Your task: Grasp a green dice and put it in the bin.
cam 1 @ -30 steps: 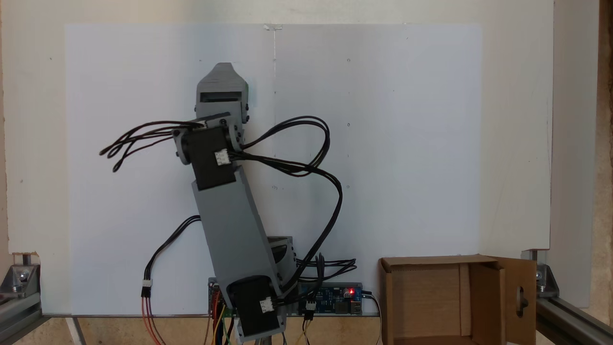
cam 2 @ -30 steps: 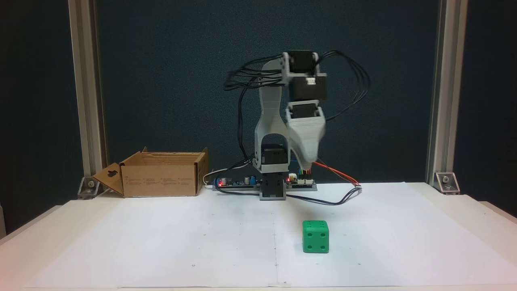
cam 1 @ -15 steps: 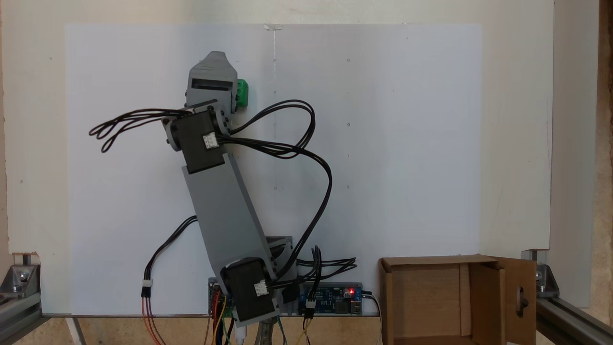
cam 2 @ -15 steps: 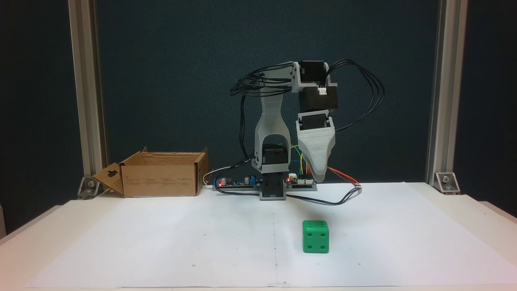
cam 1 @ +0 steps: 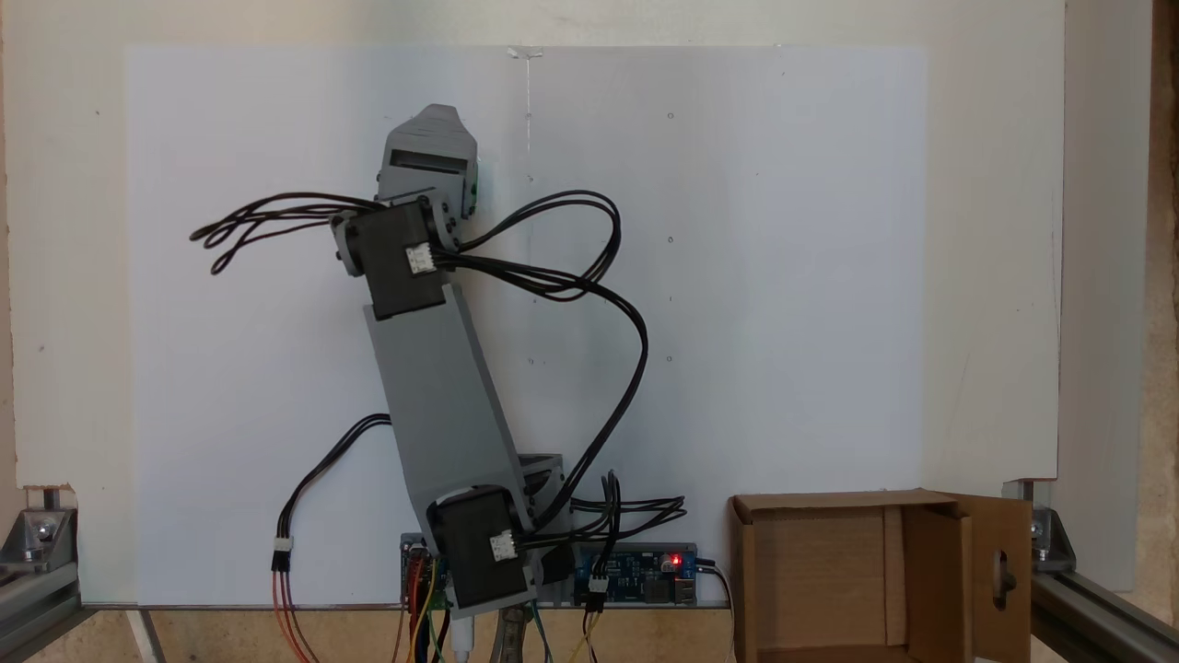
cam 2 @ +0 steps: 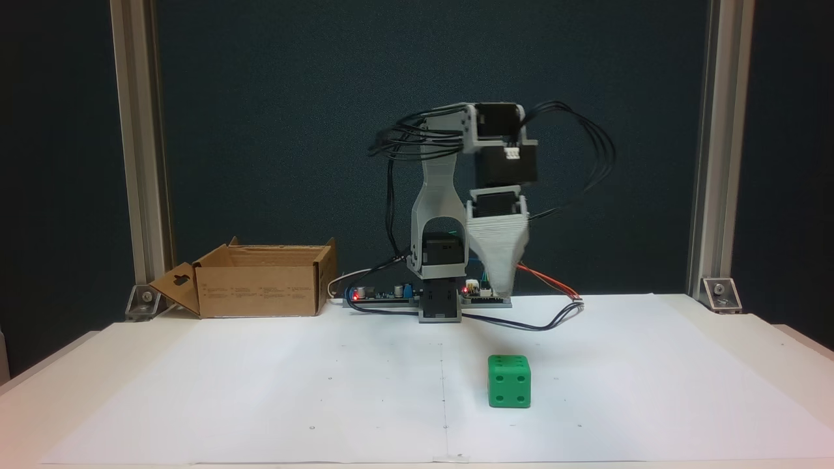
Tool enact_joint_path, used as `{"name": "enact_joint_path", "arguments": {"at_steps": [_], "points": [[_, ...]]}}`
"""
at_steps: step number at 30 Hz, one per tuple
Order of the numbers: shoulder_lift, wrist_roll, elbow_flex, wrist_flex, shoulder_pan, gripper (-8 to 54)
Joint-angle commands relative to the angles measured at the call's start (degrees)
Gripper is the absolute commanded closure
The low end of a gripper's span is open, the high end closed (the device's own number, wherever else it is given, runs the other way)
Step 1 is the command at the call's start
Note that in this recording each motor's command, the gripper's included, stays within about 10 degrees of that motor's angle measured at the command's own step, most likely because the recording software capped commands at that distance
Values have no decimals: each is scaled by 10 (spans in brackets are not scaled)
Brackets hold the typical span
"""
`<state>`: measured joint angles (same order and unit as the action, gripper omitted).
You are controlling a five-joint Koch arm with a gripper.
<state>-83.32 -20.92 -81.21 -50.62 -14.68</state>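
Note:
The green dice sits on the white paper, right of the centre line and near the front edge. My gripper points straight down, hanging well above the dice and a little behind it, touching nothing. Its jaws line up one behind the other, so only a single grey wedge shows. From above, the gripper covers nearly all of the dice, leaving a thin green edge at its right side. The bin, a brown cardboard box with open flaps, stands at the back left beside the arm's base, and its rim shows at the bottom right from above.
Black cable loops hang around the wrist. A circuit board with red lights lies by the base. Aluminium posts stand at both back corners. White paper covers the table.
The gripper swung right and down, then came back slightly left. From above, the dice showed beside the gripper half a second ago and is nearly covered now. The dice has not moved.

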Motion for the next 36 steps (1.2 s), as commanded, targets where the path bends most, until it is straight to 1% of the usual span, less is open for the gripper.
{"name": "enact_joint_path", "arguments": {"at_steps": [1,10,28,36], "points": [[4,-28,37,-11,9,29],[5,-28,38,-16,8,33],[81,-29,83,-16,2,32],[95,-31,85,-15,1,32]]}}
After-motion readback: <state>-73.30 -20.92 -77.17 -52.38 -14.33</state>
